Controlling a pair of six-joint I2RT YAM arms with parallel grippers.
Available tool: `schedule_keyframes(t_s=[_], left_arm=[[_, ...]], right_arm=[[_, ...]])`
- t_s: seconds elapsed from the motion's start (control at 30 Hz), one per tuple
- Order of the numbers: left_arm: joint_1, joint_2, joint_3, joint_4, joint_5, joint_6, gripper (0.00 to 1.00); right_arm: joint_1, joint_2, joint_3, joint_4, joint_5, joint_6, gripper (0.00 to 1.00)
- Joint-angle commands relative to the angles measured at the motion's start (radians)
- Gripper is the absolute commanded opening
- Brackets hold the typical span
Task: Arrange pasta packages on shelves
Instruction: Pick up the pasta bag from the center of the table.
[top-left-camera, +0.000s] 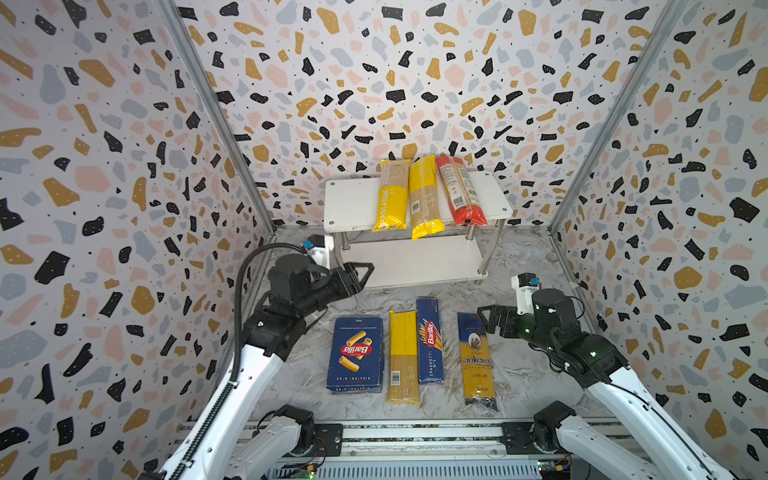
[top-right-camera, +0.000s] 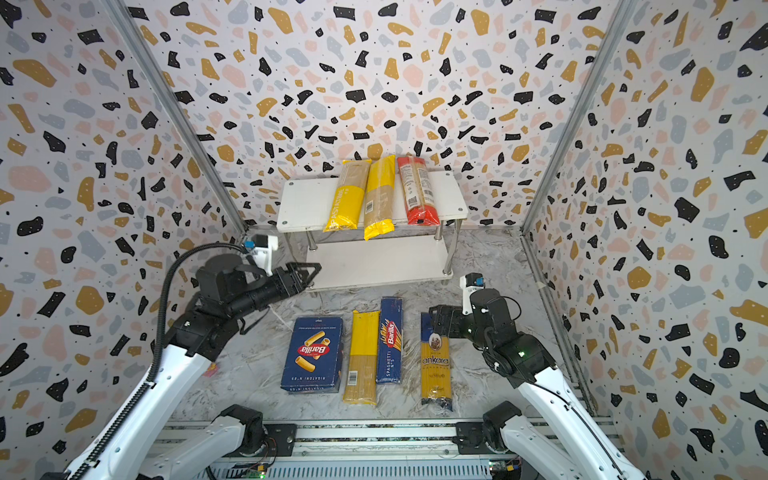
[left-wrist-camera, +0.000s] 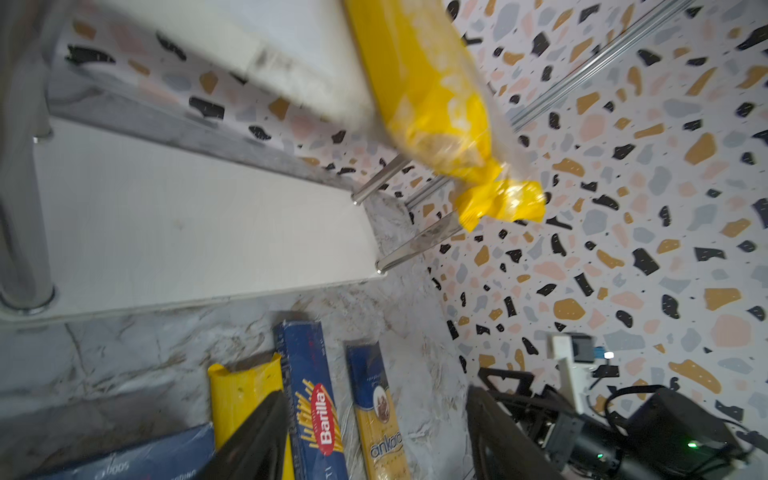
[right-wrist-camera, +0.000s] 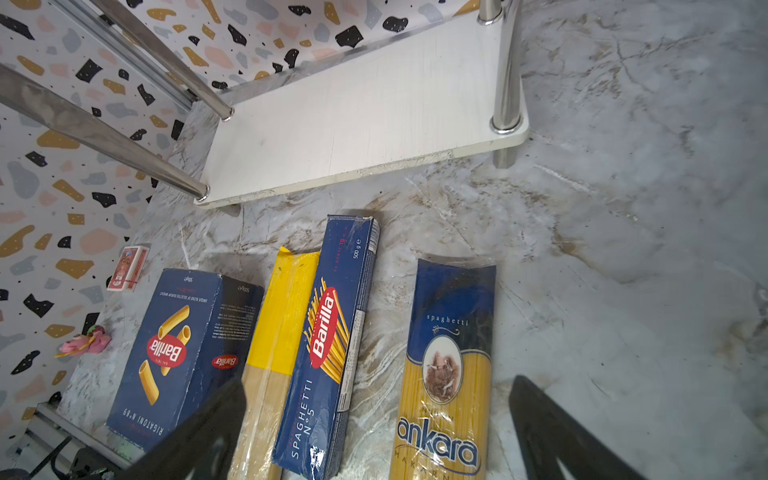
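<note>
The shelves (top-left-camera: 353, 199) stand at the back wall. Their top board carries two yellow spaghetti bags (top-left-camera: 388, 195) (top-left-camera: 424, 199) and a red-orange bag (top-left-camera: 459, 191); the middle one overhangs the front edge. The lower board (top-left-camera: 415, 262) is bare. On the marble floor lie a wide Barilla box (top-left-camera: 355, 353), a yellow spaghetti bag (top-left-camera: 403, 357), a narrow Barilla box (top-left-camera: 430, 340) and the ankara bag (top-left-camera: 478, 361). My left gripper (top-left-camera: 365, 270) (left-wrist-camera: 374, 440) hangs open and empty by the lower board's front left corner. My right gripper (top-left-camera: 488, 318) (right-wrist-camera: 378, 428) is open above the ankara bag's (right-wrist-camera: 449, 374) blue end.
A small red card-sized pack (right-wrist-camera: 126, 268) and a tiny pink object (right-wrist-camera: 85, 343) lie by the left wall. Terrazzo-patterned walls close in three sides. The arms' mounting rail (top-left-camera: 415, 436) runs along the front edge.
</note>
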Motion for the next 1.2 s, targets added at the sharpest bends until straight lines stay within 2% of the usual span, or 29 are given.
schedule_keyframes(t_s=[0.0,0.2,0.33,0.43,0.6,0.8,1.03,1.17], left_arm=[[-0.095,-0.004,-0.078,0.046,-0.073,-0.011,0.71],[-0.334,0.126,-0.094,0.091,-0.197,-0.026,0.85],[-0.460,0.281,-0.048,0.111,-0.255,-0.034,0.86],[-0.506,0.388,-0.030,0.138,-0.280,-0.052,0.83],[-0.532,0.502,-0.008,0.130,-0.337,-0.064,0.83],[-0.538,0.516,0.002,-0.011,-0.516,-0.056,0.82],[-0.537,0.553,-0.017,-0.076,-0.549,-0.042,0.84],[-0.538,0.529,-0.051,-0.099,-0.580,-0.037,0.86]], right_arm=[[0.000,-0.020,0.056,-0.074,0.063,0.006,0.99],[0.000,-0.063,0.049,-0.111,0.086,0.028,0.99],[-0.001,-0.089,0.046,-0.134,0.112,0.036,0.99],[-0.002,-0.109,0.042,-0.151,0.135,0.040,0.99],[-0.003,-0.137,0.047,-0.161,0.146,0.035,0.99],[-0.006,-0.145,0.025,-0.139,0.108,0.030,0.99],[-0.006,-0.133,0.005,-0.102,0.083,0.009,0.99],[-0.008,-0.137,-0.011,-0.088,0.075,0.002,0.99]])
